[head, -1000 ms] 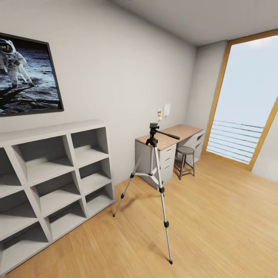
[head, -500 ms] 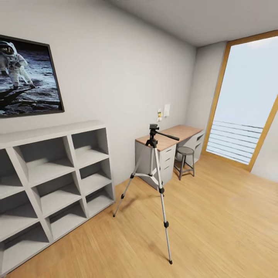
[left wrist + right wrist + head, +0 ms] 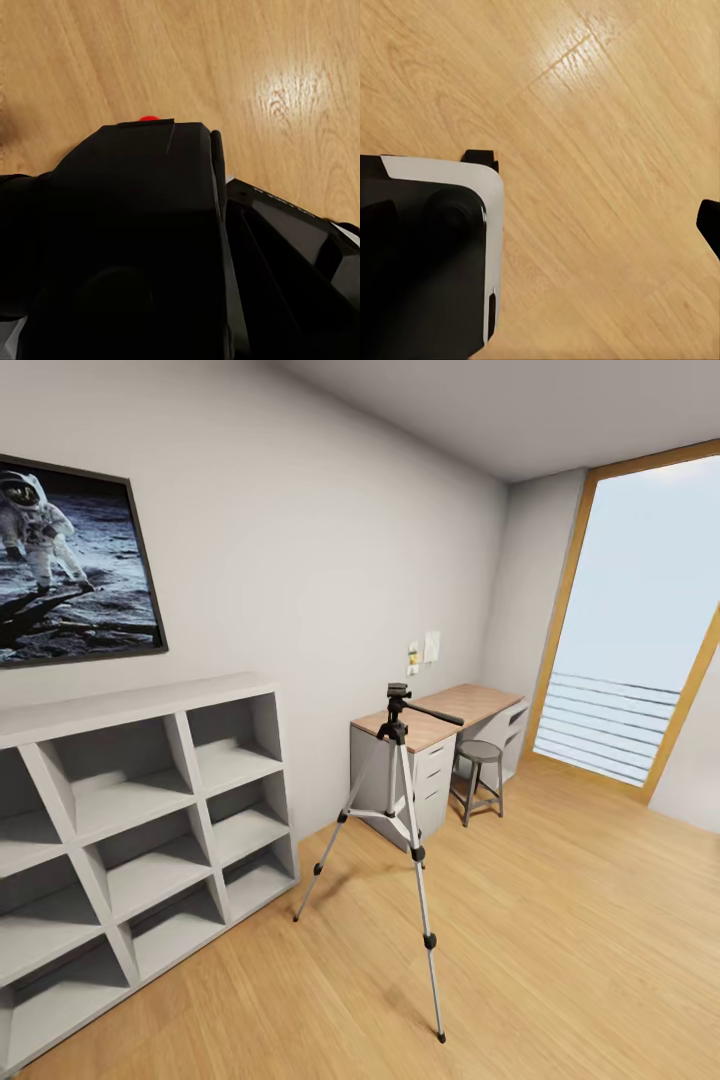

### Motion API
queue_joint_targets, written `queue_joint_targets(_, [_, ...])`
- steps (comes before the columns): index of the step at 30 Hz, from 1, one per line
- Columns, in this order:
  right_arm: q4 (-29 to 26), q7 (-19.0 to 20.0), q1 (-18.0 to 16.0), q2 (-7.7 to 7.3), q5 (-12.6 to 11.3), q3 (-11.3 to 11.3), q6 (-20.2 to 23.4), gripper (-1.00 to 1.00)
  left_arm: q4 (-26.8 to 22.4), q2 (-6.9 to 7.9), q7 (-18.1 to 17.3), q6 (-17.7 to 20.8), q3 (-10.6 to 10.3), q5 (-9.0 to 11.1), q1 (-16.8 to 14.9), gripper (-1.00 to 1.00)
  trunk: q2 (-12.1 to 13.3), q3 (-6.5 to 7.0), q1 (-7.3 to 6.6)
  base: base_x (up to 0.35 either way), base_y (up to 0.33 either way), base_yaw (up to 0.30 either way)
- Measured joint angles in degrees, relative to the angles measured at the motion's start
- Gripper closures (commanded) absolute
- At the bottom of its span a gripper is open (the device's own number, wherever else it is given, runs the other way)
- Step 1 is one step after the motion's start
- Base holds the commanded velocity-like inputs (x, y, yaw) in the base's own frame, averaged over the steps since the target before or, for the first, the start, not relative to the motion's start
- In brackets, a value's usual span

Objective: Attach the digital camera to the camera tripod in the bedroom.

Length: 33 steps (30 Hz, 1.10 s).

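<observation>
Beside empty shelving (image 3: 150,810), camera tripod (image 3: 400,830), left jaws gripping digital camera (image 3: 135,225), right jaws unclear.

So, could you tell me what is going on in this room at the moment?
A wheeled robot is in a bedroom, facing the camera tripod, which stands on the wood floor between the white cube shelving and a desk with a stool. The left wrist view shows the black digital camera, red dot visible, close up and apparently held above the floor. Nothing is mounted on the tripod head yet, so attaching remains.
</observation>
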Motion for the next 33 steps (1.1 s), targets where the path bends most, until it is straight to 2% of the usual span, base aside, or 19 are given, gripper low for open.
queue_joint_targets(2, [0.00, 0.00, 0.02, 0.00, 0.00, 0.01, 0.00, -1.00, -0.02, 0.00, 0.04, 0.00, 0.00, 0.00, 0.00, 1.00, 0.80, 0.36, -0.44, 0.000, 0.000, 0.000])
queue_joint_targets(16, [0.00, -0.13, 0.09, 0.09, 0.07, 0.02, -0.24, -1.00, -0.07, 0.05, 0.04, 0.03, 0.04, 0.03, 0.00, 1.00, 0.82, 0.37, -0.45, 0.012, 0.000, 0.000])
queue_joint_targets(26, [0.00, -0.58, 0.09, 0.31, 0.13, -0.02, -0.19, -1.00, -0.07, 0.00, 0.05, 0.54, -0.07, -1.05, 0.00, 1.00, 0.81, 0.37, -0.47, 0.270, 0.000, 0.000])
queue_joint_targets(28, [0.00, -0.61, 0.09, 0.86, 0.11, -0.02, -0.18, -1.00, -0.07, 0.00, 0.07, 0.68, -0.08, -1.66, 0.00, 1.00, 0.81, 0.37, -0.48, 0.327, 0.000, 0.000])
queue_joint_targets(33, [0.00, -0.61, 0.09, 1.02, 0.09, -0.02, 0.07, -1.00, -0.07, 0.00, 0.03, 0.71, -0.07, -1.83, 0.00, 1.00, 0.81, 0.36, -0.48, 0.329, 0.000, 0.000])
